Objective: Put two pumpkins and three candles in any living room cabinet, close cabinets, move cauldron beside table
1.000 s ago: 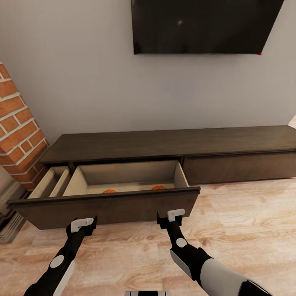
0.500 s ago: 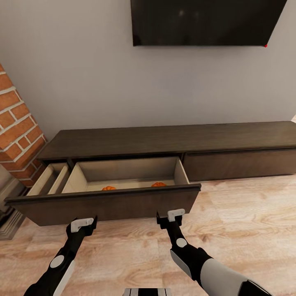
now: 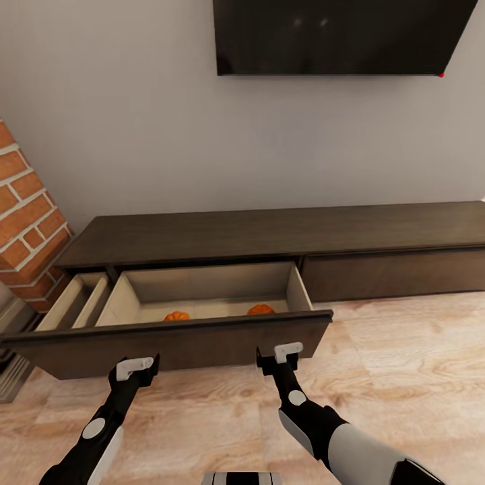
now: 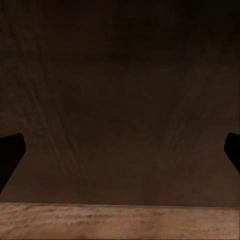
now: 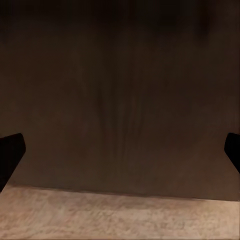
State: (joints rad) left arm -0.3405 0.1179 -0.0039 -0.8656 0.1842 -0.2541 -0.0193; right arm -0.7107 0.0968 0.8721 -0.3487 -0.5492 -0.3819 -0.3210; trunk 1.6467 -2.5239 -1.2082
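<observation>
Since a moment ago, the view has shifted slightly. Both pumpkins [image 3: 176,315] lie inside the cabinet's [image 3: 269,232] pulled-out drawer [image 3: 168,343]. Left hand [image 3: 138,367] and right hand [image 3: 277,356], fingers apart, face its front; closing likely needs a level push.

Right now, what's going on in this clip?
The robot faces the low cabinet, whose left drawer stands pulled out. Two pumpkins lie inside it. The left gripper and right gripper are both open, held at the drawer front, apparently placed to push it. The right-hand front is shut.
</observation>
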